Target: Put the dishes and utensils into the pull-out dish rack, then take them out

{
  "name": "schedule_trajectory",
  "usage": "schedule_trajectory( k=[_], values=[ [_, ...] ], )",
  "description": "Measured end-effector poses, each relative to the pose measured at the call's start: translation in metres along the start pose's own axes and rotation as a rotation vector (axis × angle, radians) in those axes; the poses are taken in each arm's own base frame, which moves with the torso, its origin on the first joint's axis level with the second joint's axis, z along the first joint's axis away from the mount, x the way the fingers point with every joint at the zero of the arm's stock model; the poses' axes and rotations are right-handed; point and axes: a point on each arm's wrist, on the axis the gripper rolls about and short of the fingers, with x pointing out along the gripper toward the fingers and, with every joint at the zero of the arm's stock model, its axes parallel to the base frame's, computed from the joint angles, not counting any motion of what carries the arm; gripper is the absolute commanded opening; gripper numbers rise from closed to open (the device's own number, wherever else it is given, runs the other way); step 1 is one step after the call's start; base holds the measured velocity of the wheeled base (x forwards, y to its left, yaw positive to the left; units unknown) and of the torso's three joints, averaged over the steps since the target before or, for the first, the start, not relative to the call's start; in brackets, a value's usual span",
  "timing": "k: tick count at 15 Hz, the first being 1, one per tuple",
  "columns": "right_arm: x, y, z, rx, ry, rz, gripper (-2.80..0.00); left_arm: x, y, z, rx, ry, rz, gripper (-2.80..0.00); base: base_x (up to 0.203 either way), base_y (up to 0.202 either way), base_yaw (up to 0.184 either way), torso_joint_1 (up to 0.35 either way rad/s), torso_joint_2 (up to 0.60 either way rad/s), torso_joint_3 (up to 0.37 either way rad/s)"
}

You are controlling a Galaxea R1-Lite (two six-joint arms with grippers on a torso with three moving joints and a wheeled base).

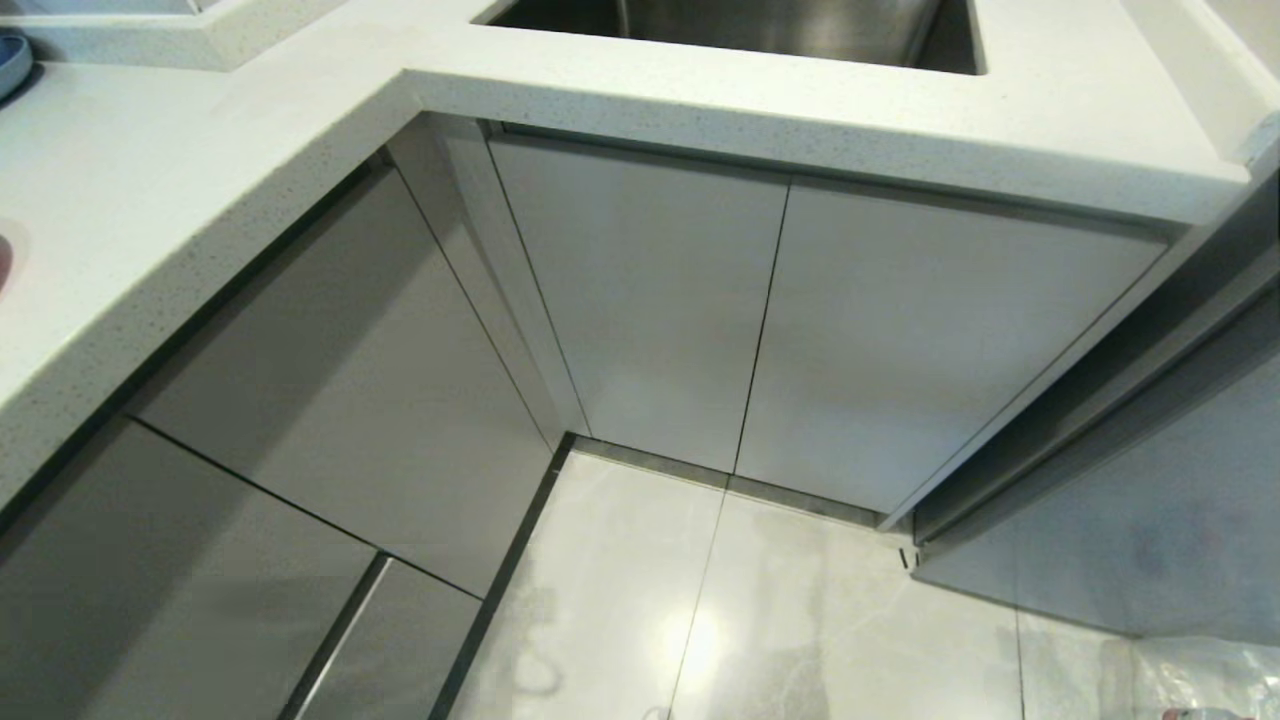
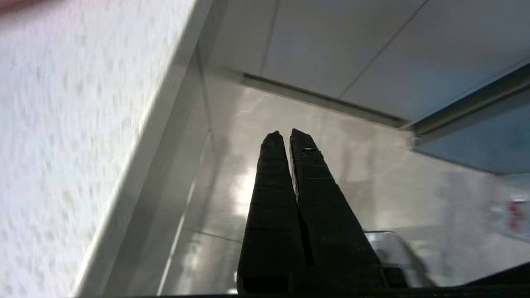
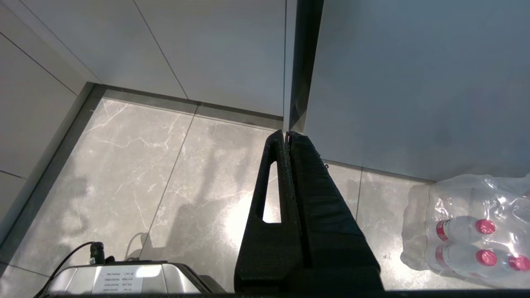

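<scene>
Both claws pressed together, empty: left claw point(image 2: 286, 133) beside countertop edge point(image 2: 136, 165); right claw point(image 3: 288, 133) near bottle pack point(image 3: 468, 227).

A: Fixed surroundings, head view?
B: White speckled counter point(image 1: 150, 200) turning an inside corner. Steel sink point(image 1: 740, 25) sunk into it at the far edge. Pale flat cabinet doors point(image 1: 640, 300) below, all closed, meeting at the corner.

A: Floor?
B: Glossy grey marble-look floor tiles point(image 1: 800, 620), with a bright lamp reflection near the middle.

A: Loose items?
B: Blue plate point(image 1: 10, 60), only its rim in view, on the counter at far left. On the floor at right, a shrink-wrapped pack of water bottles point(image 3: 468, 231) with pink caps, just beside a grey panel point(image 3: 414, 82).
</scene>
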Motion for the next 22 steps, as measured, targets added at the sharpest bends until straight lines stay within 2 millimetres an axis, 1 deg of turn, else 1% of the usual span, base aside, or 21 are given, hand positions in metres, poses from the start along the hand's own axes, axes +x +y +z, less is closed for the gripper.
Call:
schedule_trajectory(
  k=[4, 6, 8, 11, 12, 14, 16, 19, 22],
  values=[
    [0.0, 0.0, 0.0, 0.0, 0.0, 0.0, -2.8, 0.004, -0.003, -0.072, 0.04, -0.024, 0.043, -2.8, 0.0, 0.0, 0.0, 0.0, 0.0, 0.0],
    [0.0, 0.0, 0.0, 0.0, 0.0, 0.0, -2.8, 0.019, -0.001, -0.104, 0.049, -0.068, 0.054, -2.8, 0.0, 0.0, 0.0, 0.0, 0.0, 0.0],
    [0.0, 0.0, 0.0, 0.0, 0.0, 0.0, -2.8, 0.039, 0.001, -0.128, 0.077, -0.129, 0.062, -2.8, 0.0, 0.0, 0.0, 0.0, 0.0, 0.0],
    [0.0, 0.0, 0.0, 0.0, 0.0, 0.0, -2.8, 0.065, 0.005, -0.166, 0.16, -0.13, 0.065, -2.8, 0.0, 0.0, 0.0, 0.0, 0.0, 0.0],
    [0.0, 0.0, 0.0, 0.0, 0.0, 0.0, -2.8, 0.07, 0.005, -0.173, 0.166, -0.141, 0.065, -2.8, 0.0, 0.0, 0.0, 0.0, 0.0, 0.0],
    [0.0, 0.0, 0.0, 0.0, 0.0, 0.0, -2.8, 0.072, 0.006, -0.178, 0.165, -0.149, 0.065, -2.8, 0.0, 0.0, 0.0, 0.0, 0.0, 0.0],
    [0.0, 0.0, 0.0, 0.0, 0.0, 0.0, -2.8, 0.073, 0.006, -0.18, 0.154, -0.145, 0.064, -2.8, 0.0, 0.0, 0.0, 0.0, 0.0, 0.0],
    [0.0, 0.0, 0.0, 0.0, 0.0, 0.0, -2.8, 0.073, 0.006, -0.18, 0.089, -0.146, 0.067, -2.8, 0.0, 0.0, 0.0, 0.0, 0.0, 0.0],
    [0.0, 0.0, 0.0, 0.0, 0.0, 0.0, -2.8, 0.073, 0.006, -0.18, 0.077, -0.148, 0.072, -2.8, 0.0, 0.0, 0.0, 0.0, 0.0, 0.0]
  ],
)
